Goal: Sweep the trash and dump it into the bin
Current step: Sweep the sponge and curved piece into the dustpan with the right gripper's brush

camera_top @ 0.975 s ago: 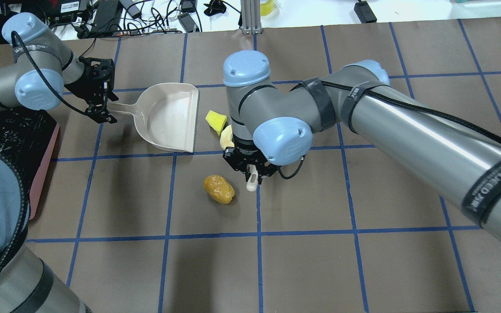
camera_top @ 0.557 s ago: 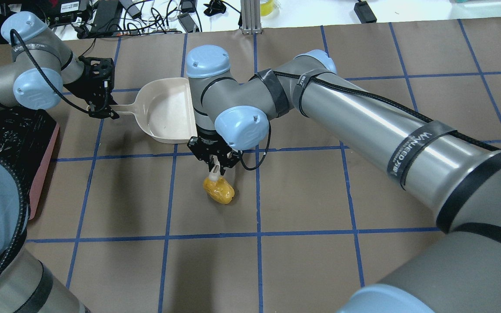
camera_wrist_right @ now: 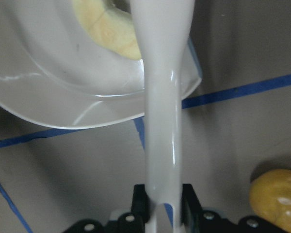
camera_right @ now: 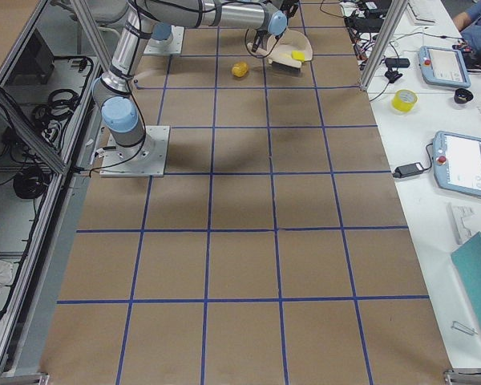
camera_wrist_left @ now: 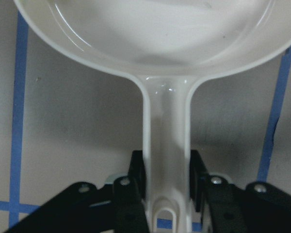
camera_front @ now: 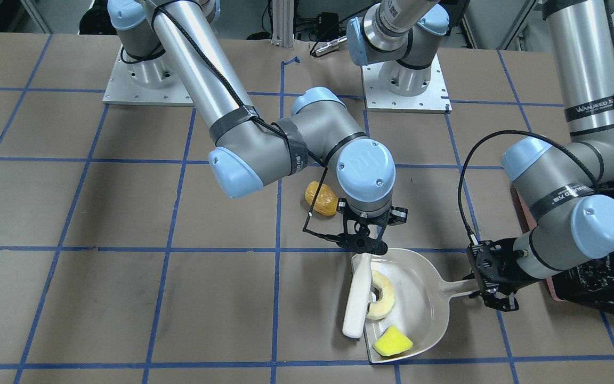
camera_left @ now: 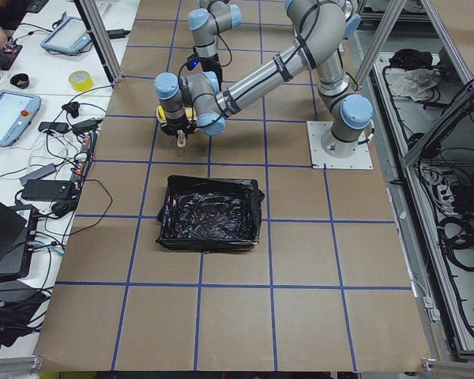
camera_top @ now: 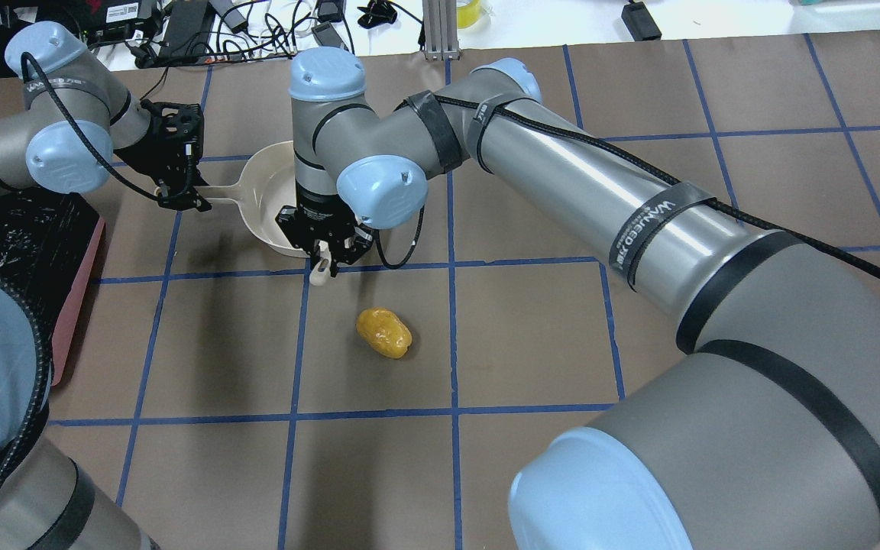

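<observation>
My left gripper (camera_top: pixel 180 198) is shut on the handle of the beige dustpan (camera_top: pixel 264 191), which lies flat on the table; the wrist view shows the handle between its fingers (camera_wrist_left: pixel 137 174). My right gripper (camera_top: pixel 324 256) is shut on a white brush (camera_front: pixel 357 301), whose head lies across the pan's open mouth. The cream crescent (camera_front: pixel 384 301) and the yellow-green wedge (camera_front: pixel 392 341) lie inside the dustpan (camera_front: pixel 429 298). The orange-brown lump (camera_top: pixel 384 332) sits on the table outside the pan, behind the right gripper (camera_front: pixel 365 249). The pink bin (camera_top: pixel 73 321), lined with black plastic, is beside the left arm.
The table is brown paper with a blue tape grid. The bin (camera_front: pixel 605 288) stands just to the left of my left gripper (camera_front: pixel 485 293). Cables and gadgets lie on the white bench beyond the table's far edge (camera_top: pixel 257 30). The right arm stretches across the middle of the table.
My right gripper swept the brush left to the dustpan's mouth, taking the wedge and crescent into the pan. The dustpan hardly moved. The orange-brown lump stayed put.
</observation>
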Controlling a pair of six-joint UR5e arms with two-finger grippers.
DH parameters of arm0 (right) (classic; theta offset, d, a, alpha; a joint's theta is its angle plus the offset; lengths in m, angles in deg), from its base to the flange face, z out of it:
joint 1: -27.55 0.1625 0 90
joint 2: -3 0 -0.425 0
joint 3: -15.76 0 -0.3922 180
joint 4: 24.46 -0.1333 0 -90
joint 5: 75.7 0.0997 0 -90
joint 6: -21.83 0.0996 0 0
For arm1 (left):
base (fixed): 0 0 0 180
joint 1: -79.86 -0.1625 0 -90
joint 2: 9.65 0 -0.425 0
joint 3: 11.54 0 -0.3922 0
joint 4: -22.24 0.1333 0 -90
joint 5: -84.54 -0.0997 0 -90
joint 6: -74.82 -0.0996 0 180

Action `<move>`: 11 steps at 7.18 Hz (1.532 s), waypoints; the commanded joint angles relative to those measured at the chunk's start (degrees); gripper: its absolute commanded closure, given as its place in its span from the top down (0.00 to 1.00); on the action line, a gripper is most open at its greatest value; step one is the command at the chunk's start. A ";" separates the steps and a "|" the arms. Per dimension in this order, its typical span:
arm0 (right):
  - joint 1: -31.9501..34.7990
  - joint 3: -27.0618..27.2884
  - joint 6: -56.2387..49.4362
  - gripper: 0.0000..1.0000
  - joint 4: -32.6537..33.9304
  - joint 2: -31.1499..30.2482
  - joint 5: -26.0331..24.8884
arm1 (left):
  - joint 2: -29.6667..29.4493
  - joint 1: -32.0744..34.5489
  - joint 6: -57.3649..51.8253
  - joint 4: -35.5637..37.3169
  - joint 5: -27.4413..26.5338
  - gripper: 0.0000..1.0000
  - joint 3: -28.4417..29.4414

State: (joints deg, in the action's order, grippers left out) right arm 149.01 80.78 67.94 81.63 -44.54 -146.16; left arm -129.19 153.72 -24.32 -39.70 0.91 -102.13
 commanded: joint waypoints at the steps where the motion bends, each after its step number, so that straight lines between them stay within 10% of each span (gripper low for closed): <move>1: 1.76 -4.02 -0.49 0.00 0.18 2.09 2.17 | 0.01 0.94 0.00 0.16 -1.27 0.12 -0.03; 7: -0.35 -0.62 -11.31 0.00 -20.90 -10.45 -10.66 | 4.74 -0.90 -5.53 0.07 -6.09 0.08 -6.16; 11: -2.11 22.11 -10.34 0.00 -19.96 -27.57 -12.68 | 19.14 -0.90 -5.10 3.74 -10.76 0.05 -24.06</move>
State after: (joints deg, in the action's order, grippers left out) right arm 147.09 95.48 57.13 60.96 -66.48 -158.63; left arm -114.38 152.76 -29.61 -38.11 -9.28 -120.09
